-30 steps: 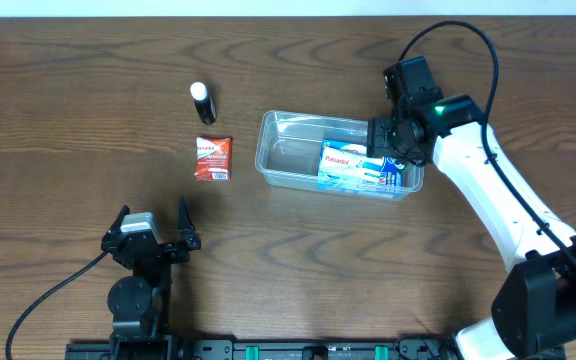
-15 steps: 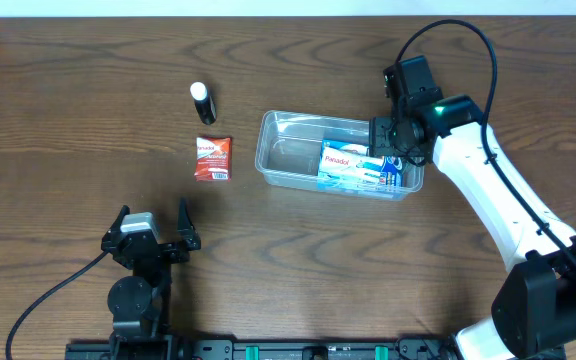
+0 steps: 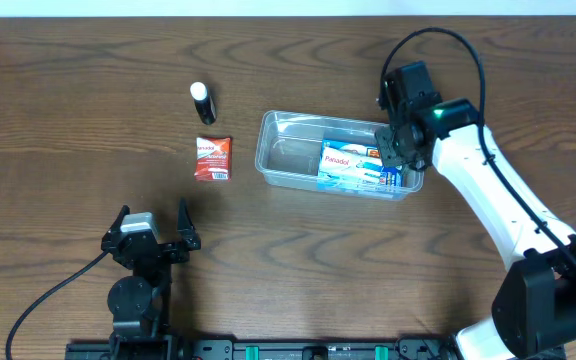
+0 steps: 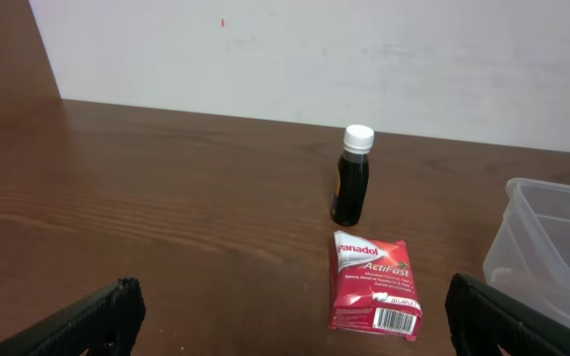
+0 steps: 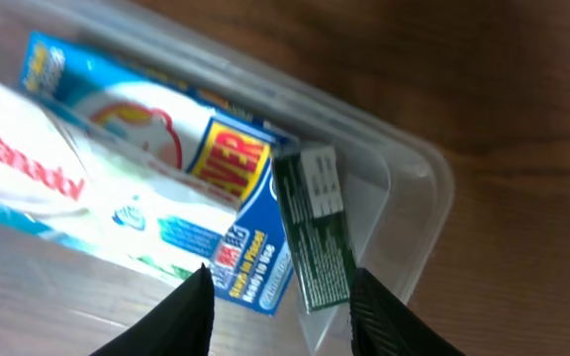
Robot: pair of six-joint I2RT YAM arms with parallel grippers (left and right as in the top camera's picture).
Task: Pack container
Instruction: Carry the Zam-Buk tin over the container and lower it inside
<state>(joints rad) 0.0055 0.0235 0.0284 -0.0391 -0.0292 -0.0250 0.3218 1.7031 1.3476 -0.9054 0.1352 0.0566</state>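
Here, the container [image 3: 286, 152] sits on the table, with medicine boxes [image 3: 356, 165] lying flat in its right half. The right gripper [image 3: 396, 150] hangs over the container's right end, fingers apart and empty. The left gripper [image 3: 153, 218], parked in front and well to the left, is likewise spread. A red packet [image 3: 212, 158] and a small bottle [image 3: 202, 102] wait to the container's left. The container looks light, thin-walled and slick, and its rim seems the surest hold.

Clear rect. plastic container [image 3: 286, 158], rounded corners w/ rim, is sitting upright mid-scene, long axis running left–right, and is holding a blue-and-white Panadol box [image 3: 351, 162] lying flat in its right half.
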